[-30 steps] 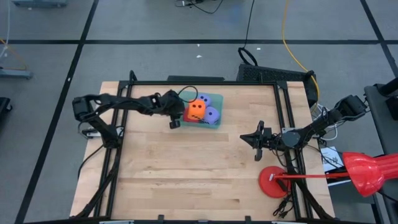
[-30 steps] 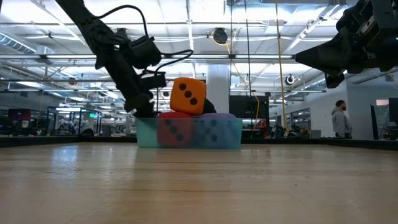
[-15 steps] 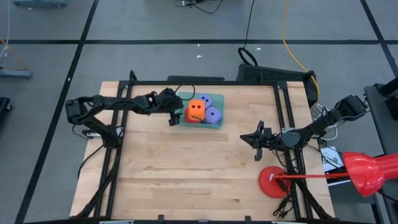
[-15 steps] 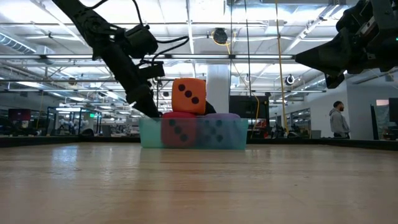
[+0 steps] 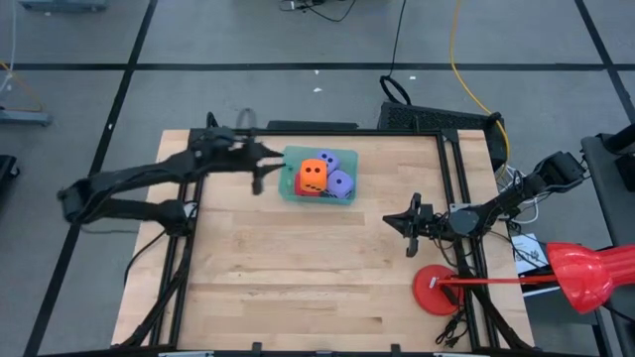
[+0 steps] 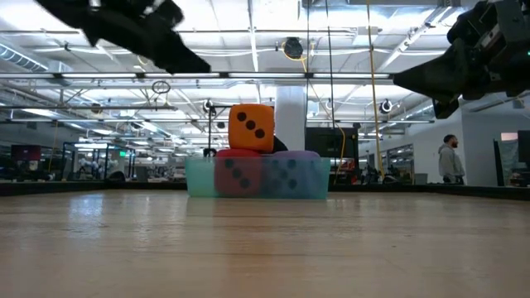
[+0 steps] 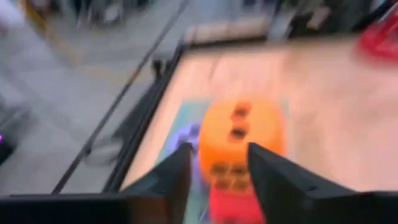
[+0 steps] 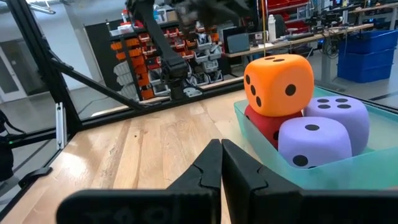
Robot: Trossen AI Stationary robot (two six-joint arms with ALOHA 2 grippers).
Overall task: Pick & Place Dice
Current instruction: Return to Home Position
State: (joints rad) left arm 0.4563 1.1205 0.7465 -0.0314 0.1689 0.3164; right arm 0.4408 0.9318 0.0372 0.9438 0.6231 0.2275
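with the dice [image 5: 317, 178] sitting in the bin [image 6: 197, 178], the empty left hand [image 5: 258, 177] by it, fingers [image 7: 177, 171] spread, is needing to go home; the closed right hand [image 8: 221, 149] is waiting at right.

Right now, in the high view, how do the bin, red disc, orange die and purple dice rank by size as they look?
1. bin
2. red disc
3. orange die; it lies on top, nearer the camera, so this rank is unsure.
4. The two purple dice look alike.
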